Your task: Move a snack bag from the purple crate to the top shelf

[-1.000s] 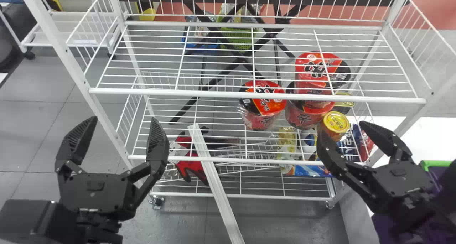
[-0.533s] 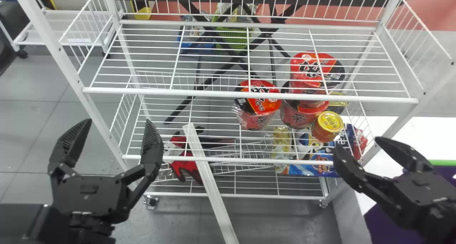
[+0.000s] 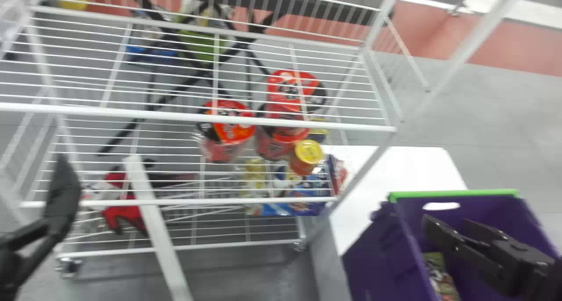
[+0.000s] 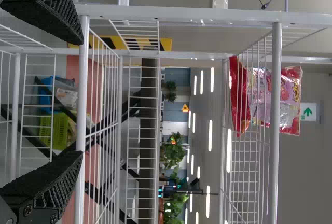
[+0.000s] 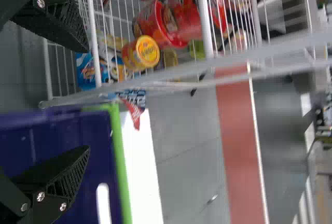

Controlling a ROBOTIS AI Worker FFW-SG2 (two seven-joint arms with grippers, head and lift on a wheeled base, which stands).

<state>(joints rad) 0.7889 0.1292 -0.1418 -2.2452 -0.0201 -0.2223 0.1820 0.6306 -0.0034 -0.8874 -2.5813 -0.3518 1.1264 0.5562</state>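
1. Snack bag (image 3: 441, 277) lies inside the purple crate (image 3: 373, 257), low down and close beside the side wall nearer the shelf unit (image 3: 259, 124). Whether another packet overlaps it, one cannot tell.
2. Right gripper (image 3: 447, 222) is at the crate, its two fingers spread with nothing between them. It is clearly the nearer hand for this job.
3. From those fingertips, the bag lies lower and back toward the robot, with its visible part left of the gripper's body. The reach probably calls for drawing back a little, then going down into the crate.
4. The bag's long axis seems to run roughly front to back, slanting slightly right toward the robot; the near end is cut off by the view's edge. The fingers point forward and to the left, so some wrist turn may be needed to straddle its narrow width.
5. Left gripper (image 4: 81, 98) waits before the shelf unit, fingers apart and empty.
6. The likely goal, the top shelf (image 4: 276, 172), already bears a red-and-pink bag (image 4: 264, 99). The task is at its approach stage.
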